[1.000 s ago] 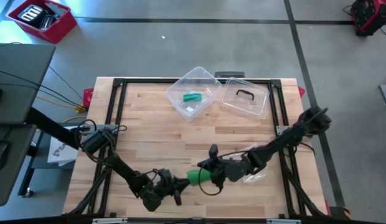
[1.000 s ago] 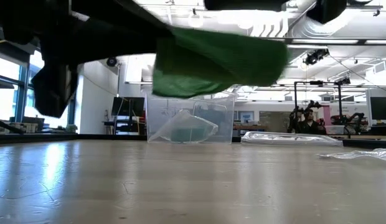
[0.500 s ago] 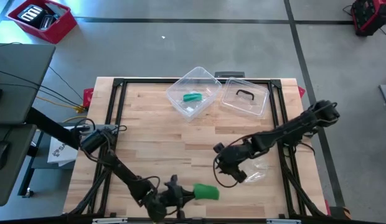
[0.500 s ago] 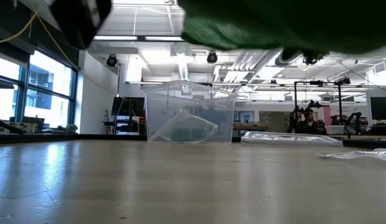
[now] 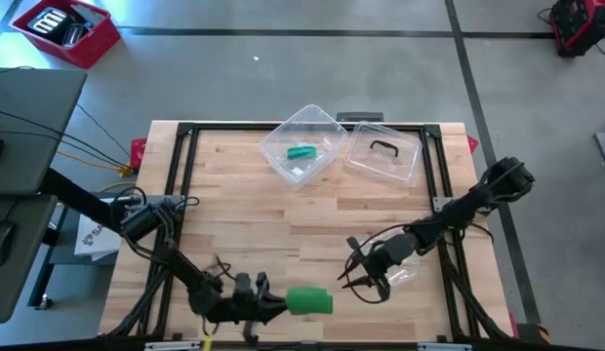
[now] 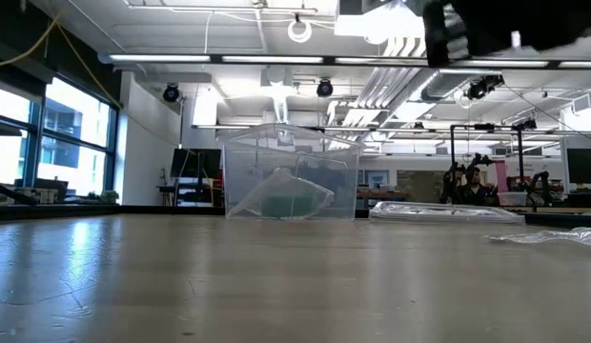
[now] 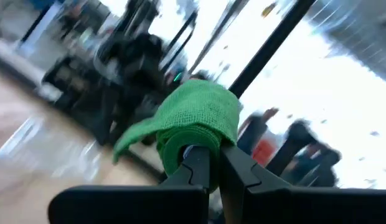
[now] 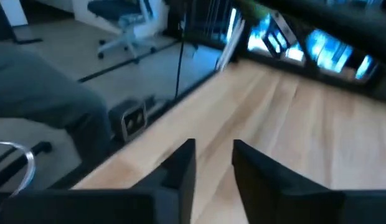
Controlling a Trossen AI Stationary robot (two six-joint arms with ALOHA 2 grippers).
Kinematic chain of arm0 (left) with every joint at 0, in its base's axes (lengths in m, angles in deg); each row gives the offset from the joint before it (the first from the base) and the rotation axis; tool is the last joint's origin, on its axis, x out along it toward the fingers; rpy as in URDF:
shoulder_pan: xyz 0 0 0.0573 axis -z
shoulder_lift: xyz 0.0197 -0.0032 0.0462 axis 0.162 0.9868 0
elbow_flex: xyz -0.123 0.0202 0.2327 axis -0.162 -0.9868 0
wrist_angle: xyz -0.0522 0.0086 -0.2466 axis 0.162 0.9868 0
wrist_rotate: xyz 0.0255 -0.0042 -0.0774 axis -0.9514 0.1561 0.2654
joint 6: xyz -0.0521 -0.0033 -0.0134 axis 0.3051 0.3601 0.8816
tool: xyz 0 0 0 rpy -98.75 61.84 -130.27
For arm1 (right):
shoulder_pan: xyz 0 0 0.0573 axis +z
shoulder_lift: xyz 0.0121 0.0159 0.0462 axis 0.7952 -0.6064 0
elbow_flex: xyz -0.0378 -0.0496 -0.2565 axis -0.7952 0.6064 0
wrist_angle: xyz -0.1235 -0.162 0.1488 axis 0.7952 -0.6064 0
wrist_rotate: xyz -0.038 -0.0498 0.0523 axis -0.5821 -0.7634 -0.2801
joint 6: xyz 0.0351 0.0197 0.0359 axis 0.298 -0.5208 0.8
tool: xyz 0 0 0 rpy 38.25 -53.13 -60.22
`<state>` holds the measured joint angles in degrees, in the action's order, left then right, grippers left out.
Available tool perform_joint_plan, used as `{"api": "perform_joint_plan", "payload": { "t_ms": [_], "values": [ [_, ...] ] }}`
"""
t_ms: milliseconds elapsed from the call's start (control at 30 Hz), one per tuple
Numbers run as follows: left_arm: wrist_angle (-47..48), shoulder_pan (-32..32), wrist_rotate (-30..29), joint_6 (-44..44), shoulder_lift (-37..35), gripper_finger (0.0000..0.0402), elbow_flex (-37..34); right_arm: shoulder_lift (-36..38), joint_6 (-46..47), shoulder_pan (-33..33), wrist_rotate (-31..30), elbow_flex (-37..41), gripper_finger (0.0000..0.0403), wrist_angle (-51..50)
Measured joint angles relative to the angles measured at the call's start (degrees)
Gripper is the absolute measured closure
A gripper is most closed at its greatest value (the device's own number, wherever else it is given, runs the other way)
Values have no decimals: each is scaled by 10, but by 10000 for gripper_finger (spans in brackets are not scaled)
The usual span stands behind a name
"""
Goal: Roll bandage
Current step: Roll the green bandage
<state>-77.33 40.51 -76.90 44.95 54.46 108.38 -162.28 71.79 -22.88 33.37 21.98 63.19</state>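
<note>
there are 2 robot arms, the left gripper (image 5: pixel 273 304) and the right gripper (image 5: pixel 353 274). 2 green bandage rolls: 1 green bandage (image 5: pixel 309 301) at the left gripper, 1 small green roll (image 5: pixel 302 152) in the clear box (image 5: pixel 327 124). 1 clear box, 1 clear lid (image 5: pixel 383 153), 1 crumpled plastic wrapper (image 5: pixel 401 277), 1 wooden table (image 5: pixel 244 210), 1 red bin (image 5: pixel 66 28).
</note>
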Motion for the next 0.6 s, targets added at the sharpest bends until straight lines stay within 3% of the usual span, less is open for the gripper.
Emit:
{"api": "perform_joint_plan", "payload": {
  "t_ms": [267, 333, 600],
  "values": [
    [-21, -30, 90, -32, -30, 397, -5, 0, -91, -9, -50, -81, 201, 26],
    [-21, -38, 119, -36, -35, 397, -6, 0, -100, -9, -67, -88, 194, 42],
    [-22, -51, 179, -47, -48, 396, -6, -5, -177, 7, -31, -91, 208, 170]
  ]
}}
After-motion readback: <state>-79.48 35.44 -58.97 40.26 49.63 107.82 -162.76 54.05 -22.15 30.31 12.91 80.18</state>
